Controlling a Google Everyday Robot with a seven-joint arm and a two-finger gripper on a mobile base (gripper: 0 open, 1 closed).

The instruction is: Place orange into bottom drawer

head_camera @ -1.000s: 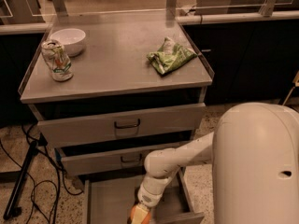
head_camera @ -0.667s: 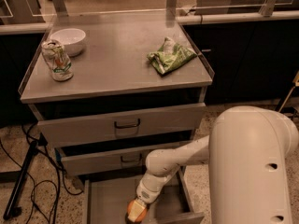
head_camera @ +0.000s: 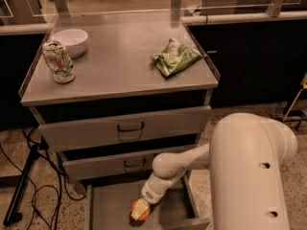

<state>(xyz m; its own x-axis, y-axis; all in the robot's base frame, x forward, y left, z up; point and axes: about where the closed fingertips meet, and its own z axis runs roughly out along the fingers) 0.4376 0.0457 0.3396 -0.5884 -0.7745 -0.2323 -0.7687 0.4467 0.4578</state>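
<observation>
The orange (head_camera: pixel 140 213) is a small round orange fruit held at the tip of my gripper (head_camera: pixel 139 210), low over the grey floor of the open bottom drawer (head_camera: pixel 111 200). The gripper is shut on it. The drawer is pulled out under the two upper grey drawers (head_camera: pixel 125 127) with dark handles. My white arm (head_camera: pixel 177 166) reaches down into the drawer from the right. I cannot tell whether the orange touches the drawer floor.
On the cabinet top stand a white bowl (head_camera: pixel 71 41), a crushed can (head_camera: pixel 57 61) and a green chip bag (head_camera: pixel 175 57). Black cables and a stand (head_camera: pixel 24 186) lie on the floor at left. My large white arm housing (head_camera: pixel 252 171) fills the lower right.
My gripper with the orange has moved slightly left and lower inside the bottom drawer. Everything on the cabinet top is as before.
</observation>
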